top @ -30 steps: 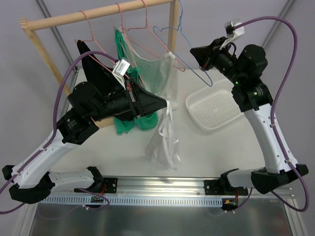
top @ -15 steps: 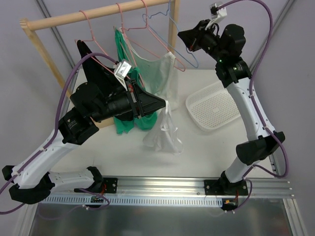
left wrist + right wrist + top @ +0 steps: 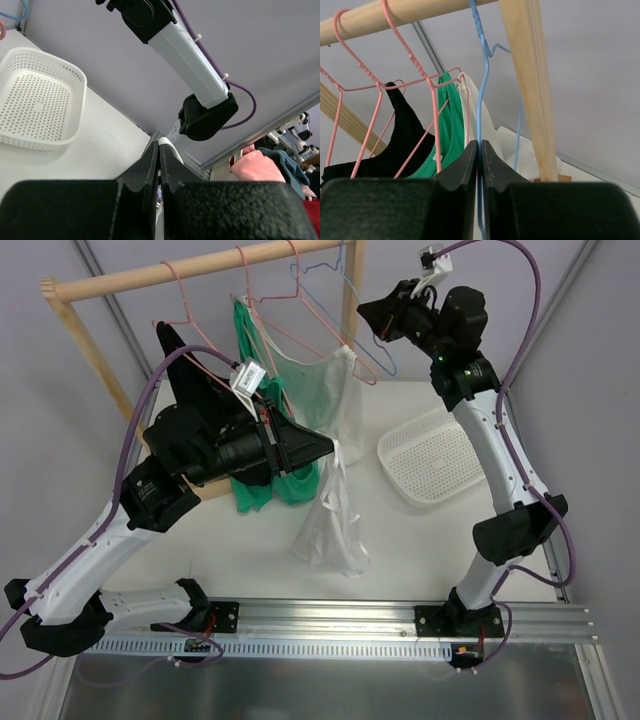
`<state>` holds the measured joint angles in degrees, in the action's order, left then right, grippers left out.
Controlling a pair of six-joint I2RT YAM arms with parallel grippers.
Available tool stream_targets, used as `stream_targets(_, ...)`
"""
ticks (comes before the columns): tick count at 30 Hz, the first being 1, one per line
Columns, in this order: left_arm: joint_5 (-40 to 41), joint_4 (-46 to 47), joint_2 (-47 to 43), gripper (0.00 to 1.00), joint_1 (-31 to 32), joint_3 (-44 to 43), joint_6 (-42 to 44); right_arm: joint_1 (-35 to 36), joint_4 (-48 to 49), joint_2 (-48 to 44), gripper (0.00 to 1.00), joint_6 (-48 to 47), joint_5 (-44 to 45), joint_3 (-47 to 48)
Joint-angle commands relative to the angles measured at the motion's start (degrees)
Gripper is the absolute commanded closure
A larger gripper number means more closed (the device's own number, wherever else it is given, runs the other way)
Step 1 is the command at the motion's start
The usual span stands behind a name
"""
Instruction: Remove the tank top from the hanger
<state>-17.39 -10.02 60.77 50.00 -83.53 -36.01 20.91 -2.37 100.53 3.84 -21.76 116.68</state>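
The white tank top (image 3: 330, 525) hangs limp from my left gripper (image 3: 333, 448), which is shut on its upper edge; its hem hangs free above the table. In the left wrist view a white strip (image 3: 170, 145) shows between the closed jaws of that gripper (image 3: 159, 145). The blue wire hanger (image 3: 378, 348) is bare. My right gripper (image 3: 366, 312) is shut on its wire (image 3: 479, 75), high by the rack's right post. The right gripper (image 3: 479, 144) shows there with its jaws pinched together. The hanger's hook reaches the wooden rail (image 3: 200, 270).
Pink hangers on the rail carry a black top (image 3: 190, 370), a green top (image 3: 255, 340) and a pale see-through garment (image 3: 322, 385). A white mesh basket (image 3: 432, 452) sits on the table at the right, also in the left wrist view (image 3: 35, 100). The wooden post (image 3: 527, 85) is close.
My right arm has moved the blue hanger to the left. The tank top's lower part has swung under the left gripper, which has stayed in place.
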Motion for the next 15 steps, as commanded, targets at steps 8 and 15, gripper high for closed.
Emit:
stream_targets(8,-1.16,1.23,2.07,1.00,-0.78,-4.28,1.82,-1.83,3.95,-7.98,0.85,0.73,-0.04,-4.97)
stream_targets(15,-1.07,1.32,2.77,1.00,-0.87,-5.33,2.08,-2.97,4.22,-12.45,0.55,0.73,-0.21,-5.85)
